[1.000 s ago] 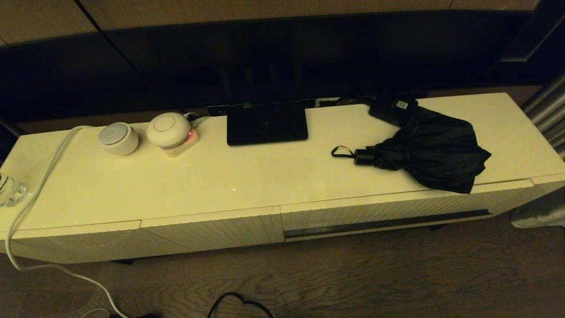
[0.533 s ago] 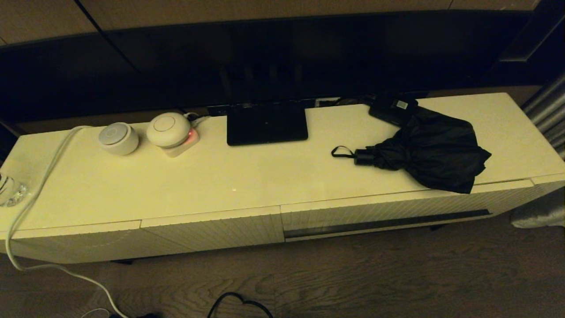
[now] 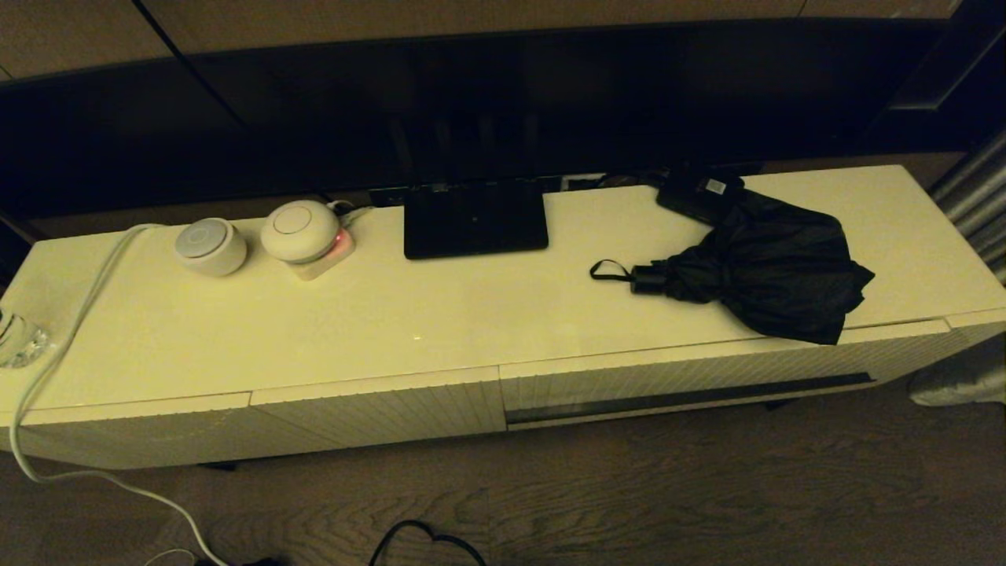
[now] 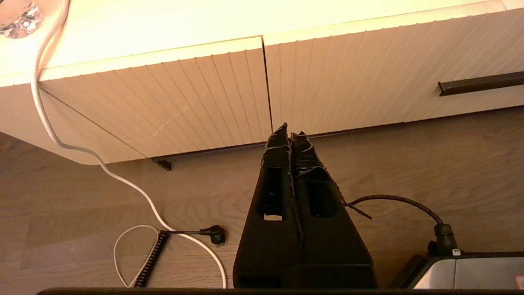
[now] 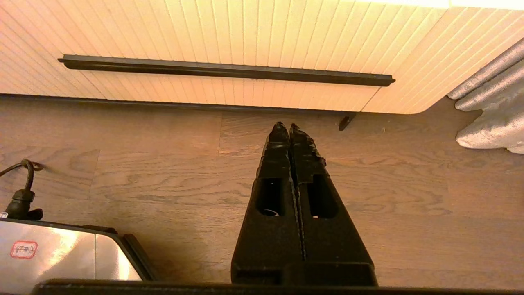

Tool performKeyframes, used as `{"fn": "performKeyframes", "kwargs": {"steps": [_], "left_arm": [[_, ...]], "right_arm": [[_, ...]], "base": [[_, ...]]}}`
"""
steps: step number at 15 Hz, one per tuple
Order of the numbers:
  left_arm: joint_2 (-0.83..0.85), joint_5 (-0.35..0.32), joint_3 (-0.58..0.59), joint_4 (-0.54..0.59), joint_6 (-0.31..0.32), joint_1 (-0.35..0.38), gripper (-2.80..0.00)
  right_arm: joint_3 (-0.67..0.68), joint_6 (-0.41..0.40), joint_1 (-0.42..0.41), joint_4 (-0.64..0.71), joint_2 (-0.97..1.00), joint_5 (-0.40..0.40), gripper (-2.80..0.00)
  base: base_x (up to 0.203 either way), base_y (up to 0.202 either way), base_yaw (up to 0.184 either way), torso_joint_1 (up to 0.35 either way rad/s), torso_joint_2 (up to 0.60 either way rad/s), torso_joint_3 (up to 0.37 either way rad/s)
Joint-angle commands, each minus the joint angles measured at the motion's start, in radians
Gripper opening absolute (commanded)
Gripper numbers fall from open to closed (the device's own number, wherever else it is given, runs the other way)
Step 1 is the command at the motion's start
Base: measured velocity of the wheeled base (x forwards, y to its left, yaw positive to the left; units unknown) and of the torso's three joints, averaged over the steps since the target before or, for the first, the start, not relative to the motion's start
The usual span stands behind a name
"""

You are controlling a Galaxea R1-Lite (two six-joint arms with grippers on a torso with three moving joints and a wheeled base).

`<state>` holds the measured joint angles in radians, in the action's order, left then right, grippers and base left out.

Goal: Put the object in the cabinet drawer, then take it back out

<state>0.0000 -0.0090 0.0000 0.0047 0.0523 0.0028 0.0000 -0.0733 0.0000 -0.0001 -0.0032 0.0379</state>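
Observation:
The black folding umbrella (image 3: 774, 267) lies on the cabinet top at the right, its short handle and wrist loop (image 3: 609, 271) pointing left. Below it the wide ribbed cream drawer (image 3: 707, 377) sits closed, its dark handle strip (image 3: 688, 397) along the lower front; the same strip (image 5: 225, 70) shows in the right wrist view. Neither arm appears in the head view. My left gripper (image 4: 290, 133) is shut and empty, low over the floor before the narrower panels. My right gripper (image 5: 285, 126) is shut and empty, low in front of the drawer.
On the cabinet top (image 3: 440, 314) stand a flat black stand (image 3: 475, 224), a small black box (image 3: 699, 192), two round white devices (image 3: 255, 233) and a glass (image 3: 16, 338). A white cable (image 4: 73, 143) hangs to the wooden floor. A grey curtain (image 5: 489, 119) hangs right.

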Motion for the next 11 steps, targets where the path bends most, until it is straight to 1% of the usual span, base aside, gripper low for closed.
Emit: {"fn": "performKeyframes", "kwargs": {"steps": [1,5,7,11], "left_arm": [[0.0,0.0,0.003,0.0,0.001,0.0,-2.8],[0.0,0.0,0.003,0.0,0.001,0.0,-2.8],[0.0,0.0,0.003,0.0,0.0,0.0,-2.8],[0.0,0.0,0.003,0.0,0.001,0.0,-2.8]], "right_arm": [[0.001,0.005,0.0,0.002,0.002,-0.001,-2.8],[0.0,0.009,0.0,0.003,0.003,-0.001,-2.8],[0.0,0.034,0.0,0.0,0.002,-0.003,-2.8],[0.0,0.035,0.0,-0.001,0.002,-0.004,-2.8]], "base": [[0.0,0.0,0.0,0.0,0.0,0.0],[0.0,0.0,0.0,0.0,0.0,0.0],[0.0,0.0,0.0,0.0,0.0,0.0],[0.0,0.0,0.0,0.0,0.0,0.0]]}}
